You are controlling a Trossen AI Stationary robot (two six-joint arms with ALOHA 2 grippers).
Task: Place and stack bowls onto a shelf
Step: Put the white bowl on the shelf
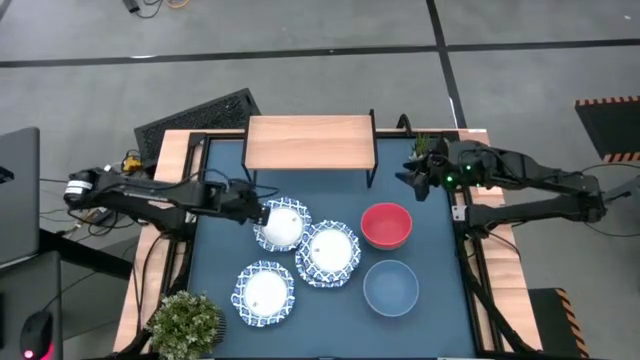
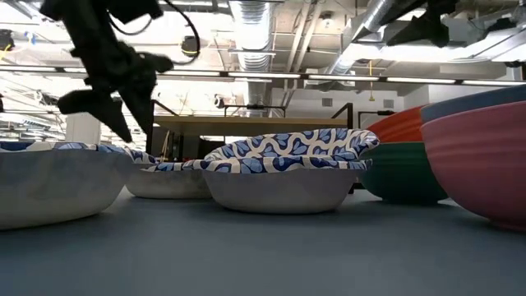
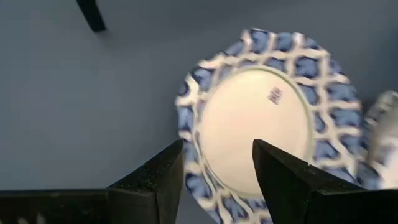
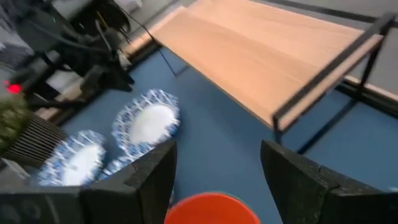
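Several bowls are seen on the blue table surface (image 1: 225, 260): three patterned bowls, a red bowl (image 1: 386, 225) on a green one and a pale blue bowl (image 1: 390, 286) on a pink one. The shelf (image 1: 310, 142) stands at the far edge and carries nothing.

The left gripper (image 1: 262, 214) is positioned over the near rim of the patterned bowl closest to the shelf (image 1: 283, 224). In the left wrist view its fingers (image 3: 155, 177) are parted moderately, with the lattice rim (image 3: 189, 124) showing in the gap; nothing is held. The right gripper (image 1: 412, 177) waits beside the shelf's right end, jaws spread wide and empty.

The bowl is judged rigid, glazed and therefore slippery, and liable to dent or crumple if dropped or knocked against the shelf's metal frame. Its weight is judged low. The rim is the only practical place to take hold: one finger inside the wall, one outside, seated well below the scalloped edge. A shallow pinch is judged likely to let the bowl pivot or slide out.
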